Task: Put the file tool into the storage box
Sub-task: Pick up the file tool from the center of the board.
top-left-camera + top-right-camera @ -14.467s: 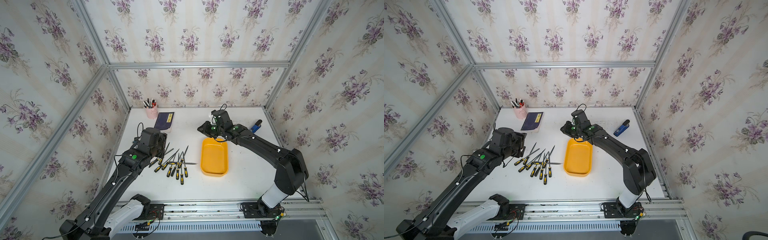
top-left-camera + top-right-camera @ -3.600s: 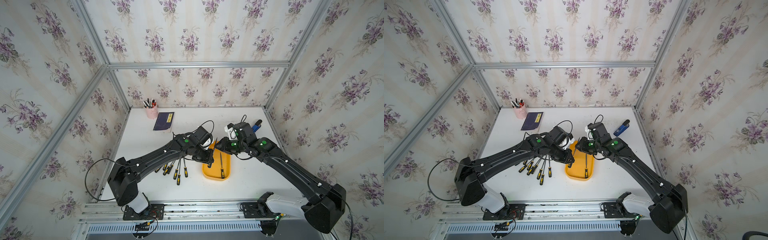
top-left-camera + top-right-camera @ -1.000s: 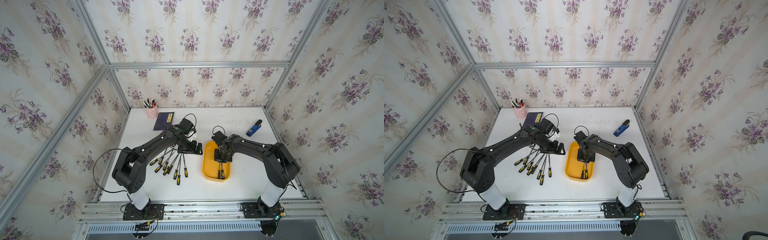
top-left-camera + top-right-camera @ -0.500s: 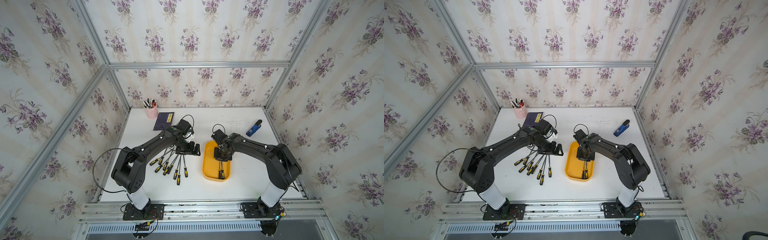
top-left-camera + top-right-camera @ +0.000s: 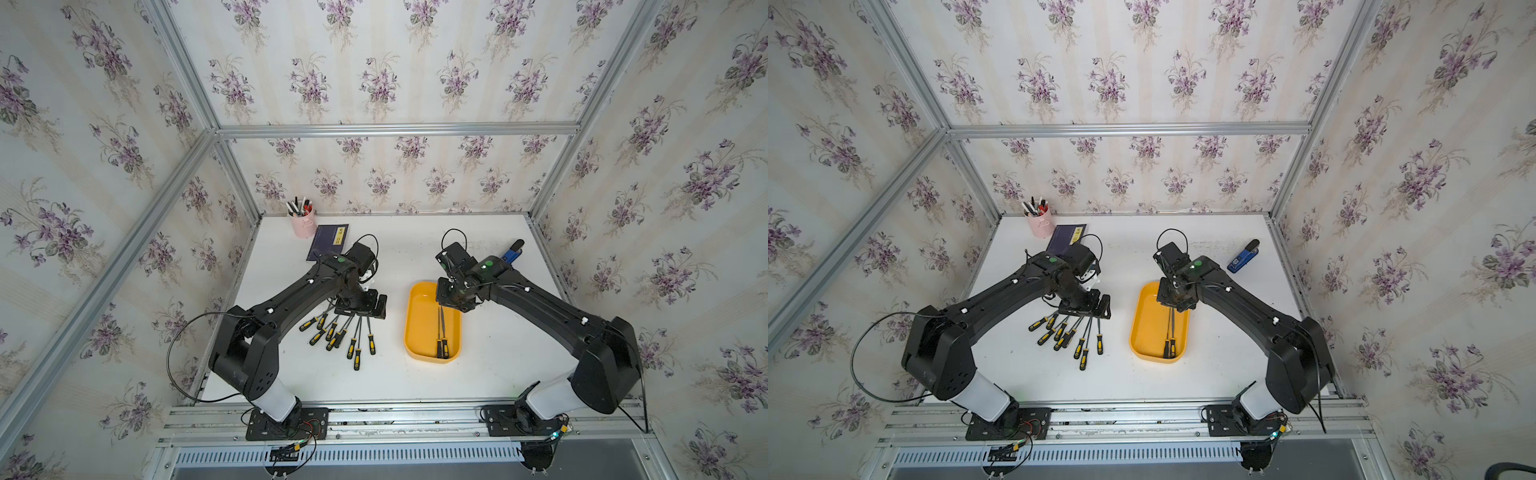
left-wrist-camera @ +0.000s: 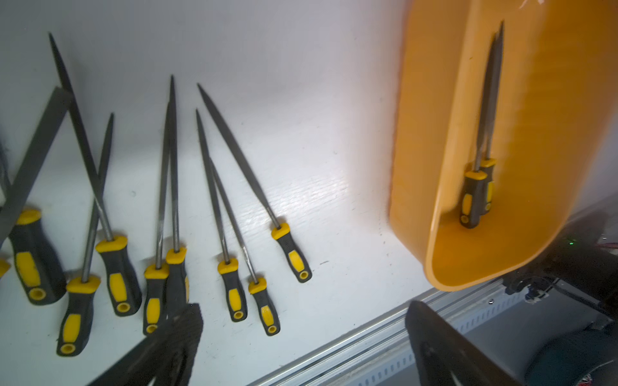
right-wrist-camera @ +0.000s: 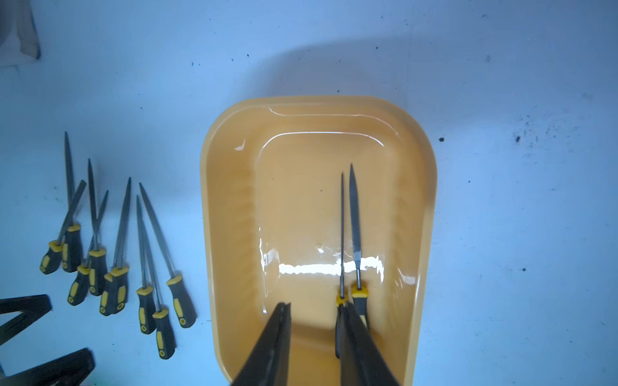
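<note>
Files [image 6: 230,284] look light, stiff; rubber handles [image 6: 290,252] suit gripping, just ahead of left gripper [image 6: 302,314], fingers spread wide; right gripper [image 7: 314,305] fingers parted, empty.

Floral wallpaper walls [image 5: 374,75]; aluminium frame [image 5: 395,129]; white tabletop [image 5: 415,249].

- A shallow yellow plastic tray, the storage box [image 5: 417,328], lies on the white tabletop [image 5: 415,257], slightly right of centre.
- Two black-and-yellow-handled metal files [image 5: 441,347] lie side by side in it, along its right wall, handles at the front end.
- More loose files [image 5: 371,344] fan out just left of the tray, handles frontward.
- A pink pen cup [image 5: 303,224] stands in the back left corner, a dark blue booklet [image 5: 326,245] just right of it.
- A blue stapler [image 5: 513,251] lies near the back right edge.
</note>
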Robot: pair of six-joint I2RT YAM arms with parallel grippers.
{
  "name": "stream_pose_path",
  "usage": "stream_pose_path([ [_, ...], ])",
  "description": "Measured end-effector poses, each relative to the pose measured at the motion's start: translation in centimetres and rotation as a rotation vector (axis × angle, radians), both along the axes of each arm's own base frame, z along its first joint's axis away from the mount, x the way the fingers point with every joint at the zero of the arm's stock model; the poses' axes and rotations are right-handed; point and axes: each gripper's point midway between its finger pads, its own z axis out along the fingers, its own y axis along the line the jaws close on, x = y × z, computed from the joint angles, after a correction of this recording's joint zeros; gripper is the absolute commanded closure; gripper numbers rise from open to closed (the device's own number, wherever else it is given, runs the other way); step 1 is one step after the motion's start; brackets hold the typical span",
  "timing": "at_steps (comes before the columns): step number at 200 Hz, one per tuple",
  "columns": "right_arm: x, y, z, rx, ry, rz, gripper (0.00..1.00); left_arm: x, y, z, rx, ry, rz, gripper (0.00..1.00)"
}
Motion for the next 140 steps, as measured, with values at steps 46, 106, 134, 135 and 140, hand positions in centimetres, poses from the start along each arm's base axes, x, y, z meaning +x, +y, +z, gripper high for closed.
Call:
stream_pose_path([
  [46,-1.6,1.0,-0.2,0.027,0.010,0.027,0.71,1.2,-0.4,-3.2,0.038,0.057,0.092,0.21],
  [106,-2.4,1.7,-0.4,0.028,0.014,0.058,0.71,-1.7,0.3,-6.1,0.064,0.155,0.171,0.22],
  [134,-2.4,1.7,-0.4,0.027,0.013,0.059,0.71,-3.1,-0.2,-6.7,0.070,0.190,0.187,0.22],
  [135,-2.4,1.7,-0.4,0.027,0.013,0.059,0.71,-3.1,-0.2,-6.7,0.069,0.190,0.187,0.22],
  [140,-2.4,1.7,-0.3,0.027,0.012,0.060,0.71,-3.1,-0.5,-6.7,0.065,0.188,0.184,0.22],
])
